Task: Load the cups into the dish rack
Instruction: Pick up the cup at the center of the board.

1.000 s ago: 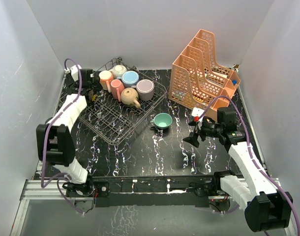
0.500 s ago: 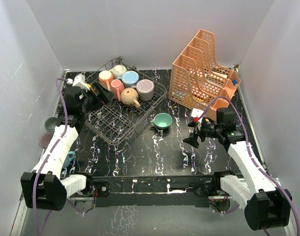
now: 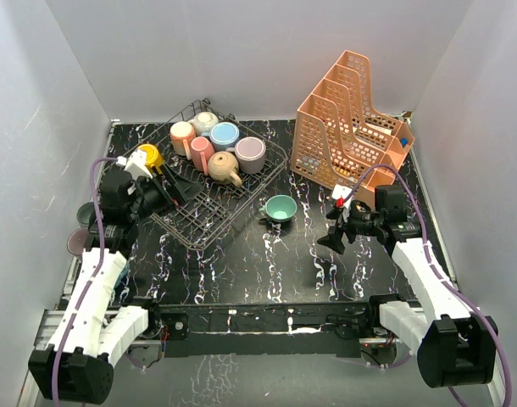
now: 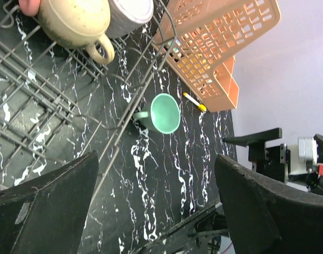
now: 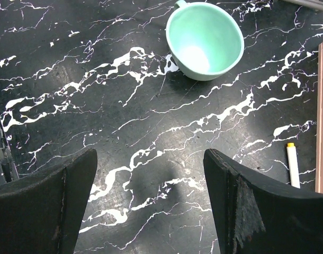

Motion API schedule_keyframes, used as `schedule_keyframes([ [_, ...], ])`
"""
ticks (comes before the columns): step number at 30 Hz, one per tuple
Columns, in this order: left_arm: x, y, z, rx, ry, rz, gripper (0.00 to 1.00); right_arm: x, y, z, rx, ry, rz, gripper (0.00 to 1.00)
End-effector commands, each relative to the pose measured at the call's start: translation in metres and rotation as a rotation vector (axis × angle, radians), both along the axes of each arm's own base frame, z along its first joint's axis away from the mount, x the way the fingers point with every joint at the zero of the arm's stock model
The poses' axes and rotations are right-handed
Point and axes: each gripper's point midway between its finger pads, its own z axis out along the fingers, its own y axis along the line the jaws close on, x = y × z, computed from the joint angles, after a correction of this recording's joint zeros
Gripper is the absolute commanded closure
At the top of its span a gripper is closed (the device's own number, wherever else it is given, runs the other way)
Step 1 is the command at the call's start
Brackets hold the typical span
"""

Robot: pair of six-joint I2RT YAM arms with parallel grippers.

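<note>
The dark wire dish rack [image 3: 209, 222] stands at the back left and holds pink [image 3: 182, 132], cream [image 3: 205, 121], blue [image 3: 225, 134], tan [image 3: 224, 167] and lilac [image 3: 251, 153] cups. A yellow cup [image 3: 148, 155] sits at its left corner. A teal cup [image 3: 280, 208] stands upright on the table right of the rack; it also shows in the left wrist view [image 4: 160, 112] and the right wrist view [image 5: 205, 39]. My left gripper [image 3: 175, 188] [image 4: 156, 174] is open and empty over the rack's left side. My right gripper [image 3: 333, 229] [image 5: 150, 169] is open and empty, right of the teal cup.
An orange perforated file organizer [image 3: 352, 119] stands at the back right, with a white marker [image 5: 293, 164] on the table beside it. More cups [image 3: 85, 212] lie beyond the table's left edge, behind my left arm.
My left arm has pulled back from the rack's far left corner toward the near side, with its gripper open. The yellow cup now shows there. The right arm has barely moved.
</note>
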Motion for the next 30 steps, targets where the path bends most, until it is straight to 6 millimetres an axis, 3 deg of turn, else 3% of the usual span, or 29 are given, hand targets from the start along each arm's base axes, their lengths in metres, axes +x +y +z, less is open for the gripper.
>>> schedule_keyframes([
  [1,-0.033,0.002,-0.017,0.041,0.082,-0.031,0.12,0.006,0.0,0.004,0.024,-0.04,0.013,0.16],
  [7,-0.045,-0.008,-0.026,-0.028,0.113,-0.074,0.14,0.008,-0.005,0.003,0.031,-0.031,-0.003,0.16],
  [20,-0.053,-0.048,-0.007,-0.138,0.077,-0.158,0.18,0.009,-0.003,0.0,0.054,-0.001,-0.002,0.16],
  [30,-0.073,-0.124,-0.01,-0.131,0.022,-0.311,0.18,0.012,0.0,-0.005,0.08,0.062,-0.015,0.17],
])
